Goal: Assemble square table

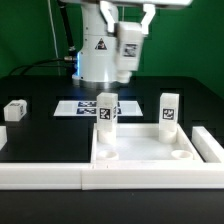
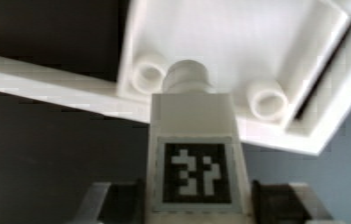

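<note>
The square table's white panel (image 1: pixel 140 150) lies flat near the front, with two white tagged legs standing upright on it, one (image 1: pixel 107 112) nearer the exterior view's left and one (image 1: pixel 168 110) nearer its right. My gripper (image 1: pixel 129 38) hangs high above the panel's front side, shut on a third tagged leg (image 1: pixel 128 52). In the wrist view this leg (image 2: pixel 195 150) runs out from between my fingers (image 2: pixel 119 200), its rounded tip over the panel's edge (image 2: pixel 243 40) between two round sockets. A further leg (image 1: pixel 15 110) lies on the dark table at the exterior view's left.
The marker board (image 1: pixel 78 107) lies flat behind the panel, in front of the robot's base (image 1: pixel 97 55). A long low white rail (image 1: pixel 40 176) runs along the front edge, with an arm turning back at the exterior view's right.
</note>
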Motion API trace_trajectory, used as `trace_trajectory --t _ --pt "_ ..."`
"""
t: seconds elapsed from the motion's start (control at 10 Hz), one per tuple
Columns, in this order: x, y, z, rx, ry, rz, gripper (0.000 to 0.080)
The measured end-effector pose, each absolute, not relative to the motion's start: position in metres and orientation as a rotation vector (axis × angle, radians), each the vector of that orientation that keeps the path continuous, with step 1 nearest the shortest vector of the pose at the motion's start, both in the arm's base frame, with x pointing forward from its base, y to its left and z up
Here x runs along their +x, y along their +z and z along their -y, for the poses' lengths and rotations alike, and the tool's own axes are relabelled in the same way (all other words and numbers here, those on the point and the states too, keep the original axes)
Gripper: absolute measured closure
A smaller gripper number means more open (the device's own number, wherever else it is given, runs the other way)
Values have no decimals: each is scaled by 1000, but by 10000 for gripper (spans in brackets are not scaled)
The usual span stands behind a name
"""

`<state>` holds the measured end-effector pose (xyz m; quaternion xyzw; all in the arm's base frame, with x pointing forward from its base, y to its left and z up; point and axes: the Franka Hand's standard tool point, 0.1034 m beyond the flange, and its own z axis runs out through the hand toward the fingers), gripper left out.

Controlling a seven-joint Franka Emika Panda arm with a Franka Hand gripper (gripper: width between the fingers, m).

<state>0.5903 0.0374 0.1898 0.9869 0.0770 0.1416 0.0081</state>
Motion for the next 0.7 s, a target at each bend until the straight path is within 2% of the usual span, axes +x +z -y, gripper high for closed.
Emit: trace_trajectory --t 0.2,0.3,0.4,0.5,0.6,0.7 --pt "631 182 -85 3071 771 -164 509" --pt "628 188 -75 2986 1017 -211 509" --pt "621 178 -75 3003 972 -202 509" --pt "625 183 -77 2997 983 -216 509" --pt "622 178 -77 2995 987 -221 509" --pt "600 142 -82 3003 974 -237 509"
